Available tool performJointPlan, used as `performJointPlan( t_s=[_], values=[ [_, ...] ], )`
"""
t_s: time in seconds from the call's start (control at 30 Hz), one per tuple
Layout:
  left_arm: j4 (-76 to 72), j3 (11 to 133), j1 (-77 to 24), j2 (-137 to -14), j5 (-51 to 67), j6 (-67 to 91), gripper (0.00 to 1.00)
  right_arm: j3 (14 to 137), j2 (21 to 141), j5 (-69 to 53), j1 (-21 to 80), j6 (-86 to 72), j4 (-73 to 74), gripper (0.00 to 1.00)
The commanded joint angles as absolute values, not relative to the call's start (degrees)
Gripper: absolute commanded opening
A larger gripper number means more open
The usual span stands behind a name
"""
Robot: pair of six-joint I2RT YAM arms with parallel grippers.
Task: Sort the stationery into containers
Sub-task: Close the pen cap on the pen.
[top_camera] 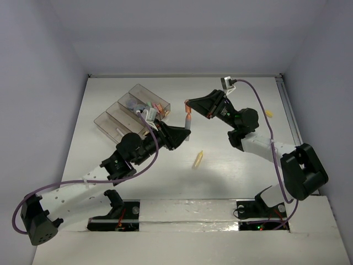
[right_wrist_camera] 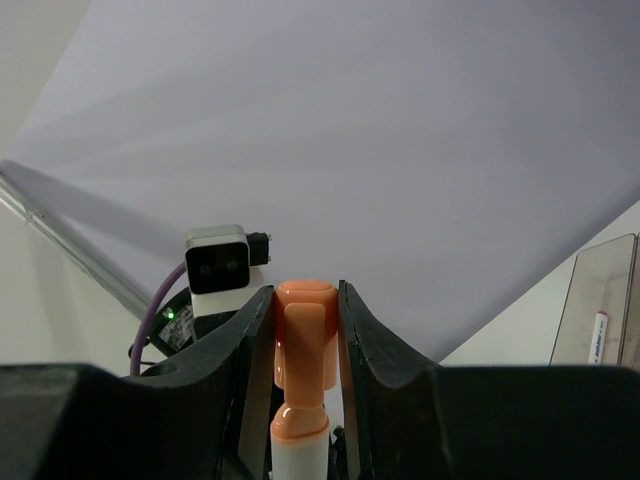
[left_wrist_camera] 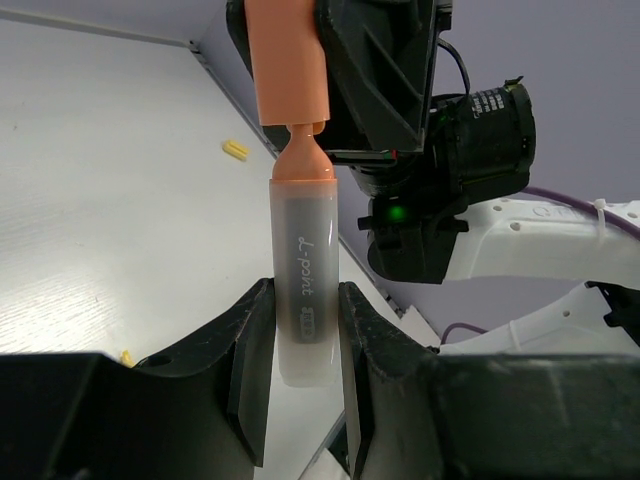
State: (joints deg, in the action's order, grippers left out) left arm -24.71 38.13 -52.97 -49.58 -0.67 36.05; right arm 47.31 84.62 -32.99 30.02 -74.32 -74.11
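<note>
**Two-arm hold on one item of stationery, above the middle of the white table (top_camera: 231, 176).** The short translucent white plastic highlighter pen (left_wrist_camera: 302, 240), its barrel lettered "point", hangs clear of the tabletop between the two arms. The left gripper (left_wrist_camera: 303, 300) is closed on the lower part of the barrel, with one black finger on each side. The right gripper (right_wrist_camera: 303, 295) is closed on the blocky orange cap (left_wrist_camera: 288, 70) at the other end.

The pen's long axis runs straight from the left gripper to the right gripper. In the overhead view the barrel end is near and the cap end far, with a slight lean. The two sets of jaws come in from the sides, across this axis, so each arm holds one end and neither is free. Whether the cap is fully seated on the orange neck or slightly lifted from it cannot be told.

The row of joined clear brownish plastic containers (top_camera: 102, 117) lies to the left of the pen and a little farther back. It is just beside the left arm's wrist and well apart from the right arm.

Judgement: the left arm is the nearer carrier. The right gripper must pull or release along the pen's axis before the barrel can swing left. A small yellow stick (top_camera: 197, 159) lies loose on the table, on the near side of the pen.
</note>
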Motion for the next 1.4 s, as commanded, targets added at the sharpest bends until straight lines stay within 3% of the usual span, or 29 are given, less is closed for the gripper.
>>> performJointPlan(
  t_s=[0.0,1.37],
  values=[
    [-31.55,39.64,-52.47,-47.73,-0.35,36.3,0.0,47.11,83.23,-34.54,30.32,-72.42,-98.26,0.14],
    [-50.45,36.3,-52.47,-46.06,-1.4,36.12,0.0,49.04,79.1,-33.48,34.89,-69.26,-98.35,0.14]
  ],
)
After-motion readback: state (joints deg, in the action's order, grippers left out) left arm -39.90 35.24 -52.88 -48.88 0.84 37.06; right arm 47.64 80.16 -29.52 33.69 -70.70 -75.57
